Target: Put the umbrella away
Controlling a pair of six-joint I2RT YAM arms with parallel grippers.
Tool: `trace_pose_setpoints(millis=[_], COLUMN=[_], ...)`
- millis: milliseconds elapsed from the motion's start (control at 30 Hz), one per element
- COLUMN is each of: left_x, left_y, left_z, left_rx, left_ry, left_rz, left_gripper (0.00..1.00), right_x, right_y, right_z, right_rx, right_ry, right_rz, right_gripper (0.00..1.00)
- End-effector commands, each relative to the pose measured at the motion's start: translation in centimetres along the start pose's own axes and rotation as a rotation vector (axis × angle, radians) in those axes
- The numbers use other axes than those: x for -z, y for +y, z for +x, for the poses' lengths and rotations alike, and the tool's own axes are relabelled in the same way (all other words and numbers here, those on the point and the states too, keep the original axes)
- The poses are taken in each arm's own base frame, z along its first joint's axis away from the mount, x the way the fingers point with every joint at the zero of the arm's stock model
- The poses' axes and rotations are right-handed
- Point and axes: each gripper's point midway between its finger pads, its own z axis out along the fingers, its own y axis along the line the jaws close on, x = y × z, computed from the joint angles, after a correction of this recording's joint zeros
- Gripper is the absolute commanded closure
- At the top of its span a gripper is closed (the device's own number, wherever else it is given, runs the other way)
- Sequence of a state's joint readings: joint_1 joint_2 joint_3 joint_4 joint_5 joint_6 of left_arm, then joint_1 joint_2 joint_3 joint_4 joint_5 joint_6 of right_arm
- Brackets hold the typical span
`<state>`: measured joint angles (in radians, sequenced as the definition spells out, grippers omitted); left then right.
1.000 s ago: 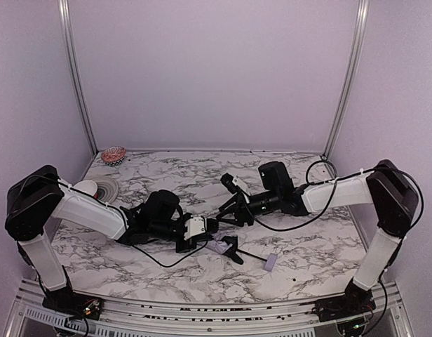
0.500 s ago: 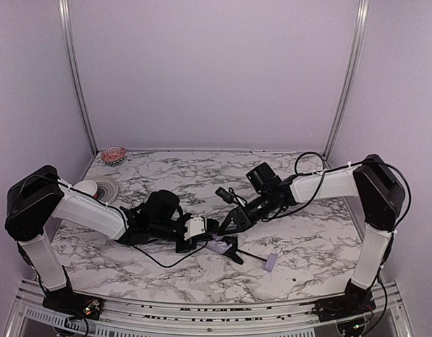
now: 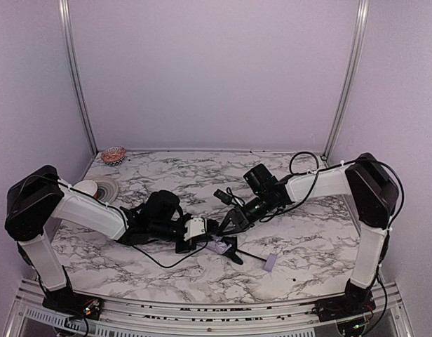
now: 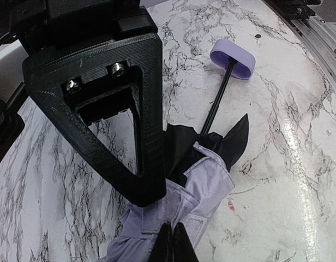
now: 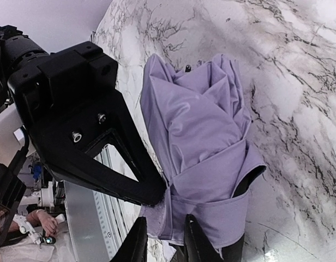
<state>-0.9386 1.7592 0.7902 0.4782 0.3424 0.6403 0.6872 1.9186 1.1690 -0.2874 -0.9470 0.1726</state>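
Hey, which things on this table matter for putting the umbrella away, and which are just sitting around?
In the job: umbrella, left gripper, right gripper.
Just lying about: small red bowl, white dish, both far left.

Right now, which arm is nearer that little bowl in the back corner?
Left. The left arm lies in front of the bowl, on the same side. The right arm is on the opposite side, far across from it.

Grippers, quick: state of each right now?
Left gripper: shut, pinching fabric of the pale lavender compact umbrella.
Right gripper: part open, jaws astride the fabric; grip cannot be told.
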Motion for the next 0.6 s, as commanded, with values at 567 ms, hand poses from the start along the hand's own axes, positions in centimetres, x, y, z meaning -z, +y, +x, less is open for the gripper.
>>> trace_pose_setpoints(millis=[567], left_x=[0.3], left_y=[-0.23], left_z=[1.53], left_rx=[0.013], left_ry=[0.07], left_rz=[0.01], left_gripper=[1.0], right_x=[-1.19], right_y=[1.34], right_z=[0.2], right_rx=[0.02], right_ry=[0.068], right_rz=[-0.049], right_gripper=[0.99])
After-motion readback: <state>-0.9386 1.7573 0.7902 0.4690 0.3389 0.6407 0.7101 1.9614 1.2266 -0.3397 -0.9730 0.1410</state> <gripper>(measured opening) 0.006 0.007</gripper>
